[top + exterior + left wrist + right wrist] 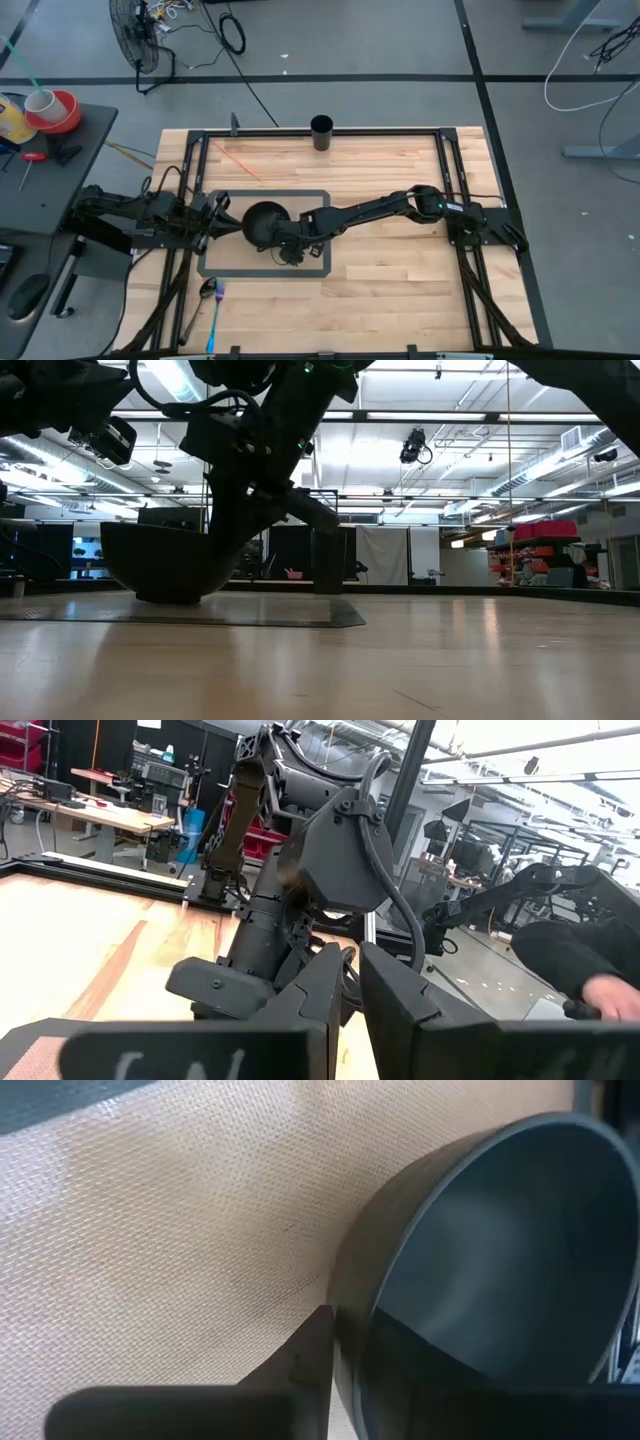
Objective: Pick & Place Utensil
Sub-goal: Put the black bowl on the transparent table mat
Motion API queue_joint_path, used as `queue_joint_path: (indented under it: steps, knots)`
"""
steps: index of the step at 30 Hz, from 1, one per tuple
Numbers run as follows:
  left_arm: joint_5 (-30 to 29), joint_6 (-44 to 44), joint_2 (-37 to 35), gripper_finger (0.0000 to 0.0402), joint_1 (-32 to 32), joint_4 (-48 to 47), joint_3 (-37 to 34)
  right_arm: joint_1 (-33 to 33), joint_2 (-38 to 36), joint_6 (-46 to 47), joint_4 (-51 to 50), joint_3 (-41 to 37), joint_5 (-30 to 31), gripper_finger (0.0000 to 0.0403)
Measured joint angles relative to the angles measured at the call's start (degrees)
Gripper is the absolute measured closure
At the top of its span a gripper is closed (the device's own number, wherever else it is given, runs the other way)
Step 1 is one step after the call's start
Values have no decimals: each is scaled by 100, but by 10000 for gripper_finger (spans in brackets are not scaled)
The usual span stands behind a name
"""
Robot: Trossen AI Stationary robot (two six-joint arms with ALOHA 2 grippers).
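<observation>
A dark round bowl (pixel 262 222) (pixel 160 565) sits with its base on the grey mat (pixel 225 262) at the table's middle left. My right gripper (pixel 290 250) (pixel 340 1320) reaches in from the table's right and is shut on the bowl's near-right rim. My left gripper (pixel 222 212) (pixel 352 970) waits just left of the bowl, level and shut, touching nothing. A dark spoon (pixel 207 290) and a blue-handled utensil (pixel 216 318) lie flat near the table's near-left corner. My right gripper has the bowl's rim (pixel 345 1280) on its near-right side, with one finger (pixel 300 1365) outside the wall and the other inside the hollow. It comes at the bowl slanting down from the table's right. The bowl's base rests on the mat.
A black cup (pixel 321 132) stands at the middle of the table's far edge. A thin orange stick (pixel 238 160) lies on the wood at far left. Black frame rails (pixel 452 170) run along the table's sides. Bare wood lies to the right of the mat and nearer than it.
</observation>
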Motion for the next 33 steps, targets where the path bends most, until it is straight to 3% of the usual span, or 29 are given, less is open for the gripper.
queue_joint_path:
  steps: [4,10,33]
  knots:
    - [0,1,-2,356,2,0,0,-1,0,187,47,0,-10,342]
    - [0,0,-1,356,1,0,0,-3,-39,546,175,0,-516,342]
    - [0,0,-1,356,1,0,0,-10,-135,751,240,0,-726,381]
